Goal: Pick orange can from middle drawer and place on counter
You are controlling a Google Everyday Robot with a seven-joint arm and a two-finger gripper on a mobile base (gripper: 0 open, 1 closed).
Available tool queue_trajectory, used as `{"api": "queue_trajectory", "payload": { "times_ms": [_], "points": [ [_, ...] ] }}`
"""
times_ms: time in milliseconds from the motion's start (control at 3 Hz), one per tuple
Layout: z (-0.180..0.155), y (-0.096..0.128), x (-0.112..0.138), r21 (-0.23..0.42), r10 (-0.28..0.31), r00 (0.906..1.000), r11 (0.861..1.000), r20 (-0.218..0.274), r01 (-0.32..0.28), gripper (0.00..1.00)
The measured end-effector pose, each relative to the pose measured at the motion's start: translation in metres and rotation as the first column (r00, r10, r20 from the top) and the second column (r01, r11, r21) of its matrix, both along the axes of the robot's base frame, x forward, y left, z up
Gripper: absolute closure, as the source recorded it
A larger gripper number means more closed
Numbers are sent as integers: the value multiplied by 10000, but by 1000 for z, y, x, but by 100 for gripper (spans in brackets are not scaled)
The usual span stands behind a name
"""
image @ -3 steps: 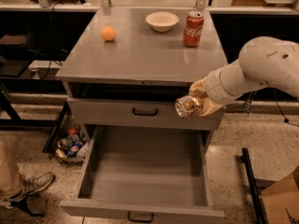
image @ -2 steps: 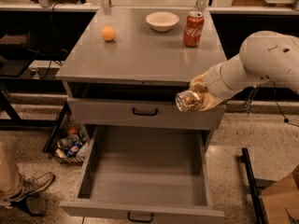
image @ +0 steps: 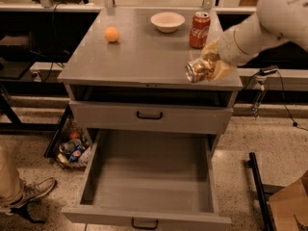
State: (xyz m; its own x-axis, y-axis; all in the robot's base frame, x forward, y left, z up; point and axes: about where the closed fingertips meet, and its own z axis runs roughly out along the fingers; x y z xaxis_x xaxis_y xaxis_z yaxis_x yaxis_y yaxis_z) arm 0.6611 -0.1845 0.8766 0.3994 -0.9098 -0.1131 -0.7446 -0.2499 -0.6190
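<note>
The orange can (image: 196, 70) is a crinkled shiny silver-gold can lying on its side in my gripper (image: 208, 66). My gripper is shut on it and holds it just above the front right part of the counter (image: 139, 57). The white arm comes in from the upper right. The middle drawer (image: 151, 177) stands pulled wide open below, and its grey tray has nothing in it.
On the counter stand an upright red Coca-Cola can (image: 199, 30), a white bowl (image: 167, 21) and a small orange ball (image: 112, 34). The drawer above (image: 149, 115) is shut. A bin of cans (image: 72, 148) and a person's shoe (image: 29, 192) are at the left on the floor.
My gripper has risen with the can from in front of the upper drawer to just above the counter's front right edge.
</note>
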Motion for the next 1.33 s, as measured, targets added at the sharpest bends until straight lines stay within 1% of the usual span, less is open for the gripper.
{"api": "queue_trajectory", "payload": {
  "times_ms": [333,667,1000,1333],
  "points": [
    [5,-4,29,339,-313,9965,9988,-771,340,100],
    [8,-2,56,684,-416,9906,9964,-1301,508,100],
    [5,6,72,929,-343,9869,9944,-1576,494,100],
    [-5,21,82,1107,-101,9830,9934,-1834,309,100]
  ]
}}
